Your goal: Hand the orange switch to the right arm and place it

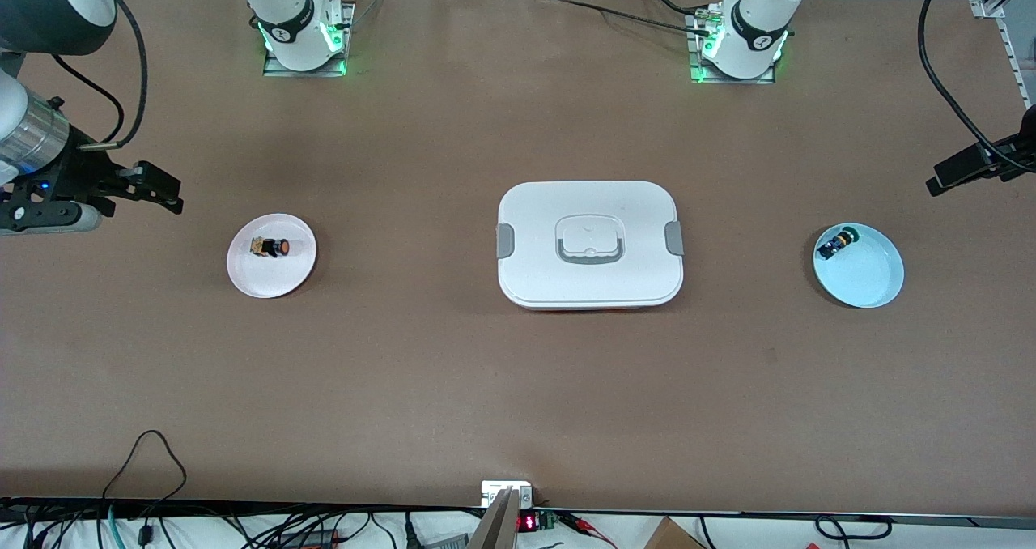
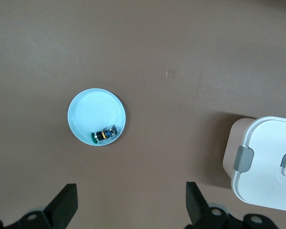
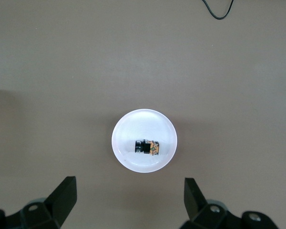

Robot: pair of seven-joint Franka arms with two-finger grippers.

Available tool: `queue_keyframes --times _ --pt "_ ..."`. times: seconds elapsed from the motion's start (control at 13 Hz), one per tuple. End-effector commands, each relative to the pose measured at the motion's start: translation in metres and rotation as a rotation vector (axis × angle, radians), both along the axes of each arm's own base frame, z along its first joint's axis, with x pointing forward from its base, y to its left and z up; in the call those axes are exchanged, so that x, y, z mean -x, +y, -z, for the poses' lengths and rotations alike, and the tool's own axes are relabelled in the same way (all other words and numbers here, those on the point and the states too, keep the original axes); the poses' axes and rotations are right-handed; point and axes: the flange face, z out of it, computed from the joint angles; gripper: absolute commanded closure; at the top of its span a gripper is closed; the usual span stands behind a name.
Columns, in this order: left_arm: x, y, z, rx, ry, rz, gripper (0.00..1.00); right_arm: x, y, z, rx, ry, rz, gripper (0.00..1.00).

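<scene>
The orange switch (image 1: pixel 273 247) lies on its side on a small white plate (image 1: pixel 279 278) toward the right arm's end of the table. In the right wrist view the orange switch (image 3: pixel 148 147) sits in the middle of that plate (image 3: pixel 128 138). My right gripper (image 1: pixel 166 189) hangs open over the bare table beside the plate, with nothing between its fingers. It shows open in its own wrist view too, as the right gripper (image 3: pixel 129 183). My left gripper (image 1: pixel 943 178) hangs open and empty over the table at the left arm's end. The left gripper (image 2: pixel 131 191) is apart from everything.
A pale blue plate (image 1: pixel 870 278) toward the left arm's end holds a small blue-and-black part (image 1: pixel 836 244) with a green cap. The same part (image 2: pixel 104 134) shows in the left wrist view. A white lidded box (image 1: pixel 589 244) with grey clips stands mid-table.
</scene>
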Motion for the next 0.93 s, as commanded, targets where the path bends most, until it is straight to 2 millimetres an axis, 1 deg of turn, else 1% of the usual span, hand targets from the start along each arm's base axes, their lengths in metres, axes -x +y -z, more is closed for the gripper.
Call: queue_keyframes --times 0.0,0.15,0.23,0.31,0.46,0.54,0.62,0.69,0.85 --pt "-0.004 0.001 -0.006 0.029 -0.014 0.017 0.0 0.005 -0.02 -0.013 -0.001 -0.008 0.031 0.0" --pt "-0.004 0.001 -0.005 0.033 -0.013 0.013 0.0 0.008 -0.019 -0.016 -0.003 -0.001 0.027 0.0" --pt "-0.007 -0.006 0.002 0.032 0.001 0.019 0.0 0.013 -0.024 -0.015 0.003 0.035 0.03 0.0" --pt "-0.011 -0.01 0.008 0.032 0.011 0.022 0.0 0.017 -0.026 -0.017 0.005 0.057 0.015 0.0" --pt "-0.009 -0.017 0.004 0.035 0.008 0.034 0.0 0.018 -0.029 -0.021 0.003 0.063 -0.002 0.0" --pt "-0.009 -0.026 0.004 0.036 0.01 0.049 0.0 0.018 -0.028 -0.021 0.002 0.063 0.011 0.0" --pt "-0.009 -0.041 0.004 0.029 0.009 0.078 0.0 0.018 -0.023 -0.023 -0.002 0.06 0.008 0.0" --pt "-0.009 -0.052 0.004 0.025 0.011 0.094 0.0 0.018 -0.018 -0.023 -0.003 0.059 0.019 0.0" --pt "-0.009 -0.045 0.003 0.031 0.008 0.093 0.0 0.018 -0.017 -0.022 -0.001 0.061 0.037 0.0"
